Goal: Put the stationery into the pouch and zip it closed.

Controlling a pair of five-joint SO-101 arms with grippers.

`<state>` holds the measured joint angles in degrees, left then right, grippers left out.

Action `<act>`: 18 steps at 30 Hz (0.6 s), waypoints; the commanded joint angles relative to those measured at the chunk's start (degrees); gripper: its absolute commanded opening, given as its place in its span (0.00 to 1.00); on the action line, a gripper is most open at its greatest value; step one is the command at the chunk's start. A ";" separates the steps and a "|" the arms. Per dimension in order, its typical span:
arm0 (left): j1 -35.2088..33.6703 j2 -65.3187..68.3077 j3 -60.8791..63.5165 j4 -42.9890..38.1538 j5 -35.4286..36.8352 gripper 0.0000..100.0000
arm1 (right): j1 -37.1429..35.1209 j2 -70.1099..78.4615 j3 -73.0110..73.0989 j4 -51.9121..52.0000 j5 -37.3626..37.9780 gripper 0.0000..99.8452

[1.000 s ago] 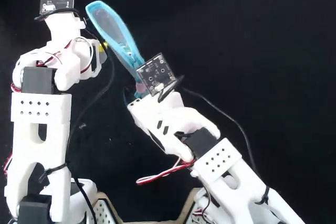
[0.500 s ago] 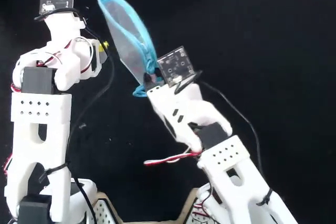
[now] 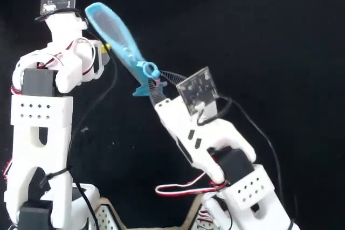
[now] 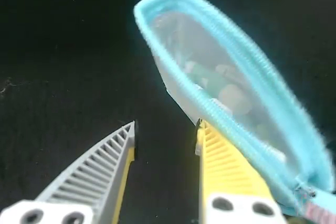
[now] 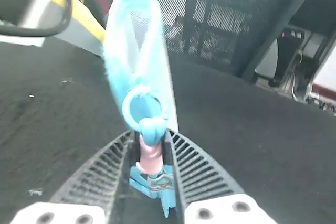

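Pinching the zip pull [image 5: 149, 156] hard, nearest, with the right gripper [image 5: 150, 140] clenched on it. Beyond, pouch [image 3: 116, 30] slung in the air above the table's [image 3: 269, 52] far-left corner, stationery [image 4: 220, 90] inside. Farthest, left gripper [image 4: 166, 125] released, pouch just beside its yellow finger. Clamp that end first, then draw the pull straight along the teeth; no twisting.

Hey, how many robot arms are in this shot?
2. The left arm stands at the left, beside the pouch; the right arm is at centre, holding the pouch's lower end.
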<state>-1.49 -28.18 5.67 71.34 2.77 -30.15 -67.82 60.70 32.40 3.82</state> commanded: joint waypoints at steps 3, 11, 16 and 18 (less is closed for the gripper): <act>0.04 -0.70 -3.82 0.09 0.35 0.19 | -0.26 -0.04 -0.48 0.00 0.53 0.02; 0.04 -0.70 -3.91 0.09 0.44 0.19 | -0.44 7.34 -1.01 -5.19 0.09 0.09; 0.04 -0.70 -3.91 0.09 0.44 0.19 | -0.53 7.87 -2.51 -3.52 0.00 0.17; 0.04 -0.70 -3.91 0.09 0.44 0.19 | -1.67 7.87 -3.03 -3.43 0.35 0.15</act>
<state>-1.49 -28.18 5.67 71.34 2.77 -30.15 -60.26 60.62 29.14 3.74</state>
